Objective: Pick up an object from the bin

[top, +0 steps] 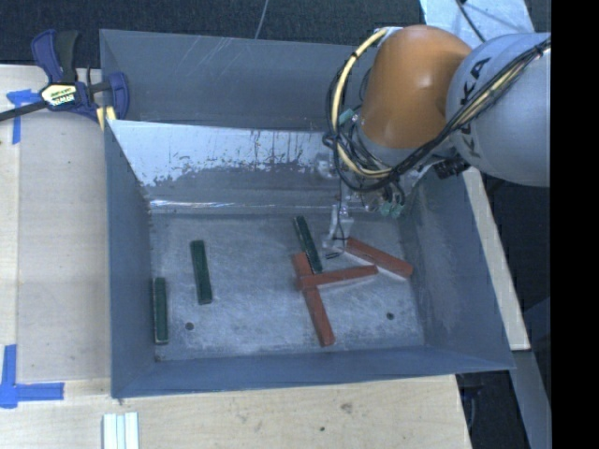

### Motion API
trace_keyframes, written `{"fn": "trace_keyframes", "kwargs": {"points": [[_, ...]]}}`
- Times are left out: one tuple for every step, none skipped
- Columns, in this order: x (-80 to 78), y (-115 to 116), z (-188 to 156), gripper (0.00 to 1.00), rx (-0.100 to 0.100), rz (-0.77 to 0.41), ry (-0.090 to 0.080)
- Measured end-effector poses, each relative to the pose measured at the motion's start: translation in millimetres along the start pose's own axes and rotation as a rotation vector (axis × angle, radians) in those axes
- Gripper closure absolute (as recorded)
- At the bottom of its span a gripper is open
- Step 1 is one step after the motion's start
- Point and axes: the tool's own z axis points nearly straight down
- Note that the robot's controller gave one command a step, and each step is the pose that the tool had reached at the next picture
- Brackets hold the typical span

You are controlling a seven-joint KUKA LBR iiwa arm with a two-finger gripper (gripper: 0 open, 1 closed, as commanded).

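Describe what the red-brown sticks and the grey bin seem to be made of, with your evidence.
Red-brown sticks: probably painted wood or plastic, since they have flat matte colour, straight edges and no glint. The look leaves it open which.
Bin: sheet metal with a dull grey finish. Scratches on its far wall show brighter underneath.

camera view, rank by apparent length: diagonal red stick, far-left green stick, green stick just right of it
1. diagonal red stick: clearly the longest.
2. far-left green stick and second green stick: these look about the same length, so I won't rank one over the other.
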Motion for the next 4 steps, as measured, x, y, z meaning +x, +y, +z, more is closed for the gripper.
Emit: {"fn": "trace_keyframes", "kwargs": {"points": [[5.6, -17, 57, 0.00, -0.001, 0.080, -0.004], [18.5, -35, 87, 0.00, 0.002, 0.007, -0.001], [-10.2, -6, 96, 1.00, -0.001, 0.218, -0.003], [-10.2, -6, 96, 1.00, 0.000, 0.218, -0.004]]}}
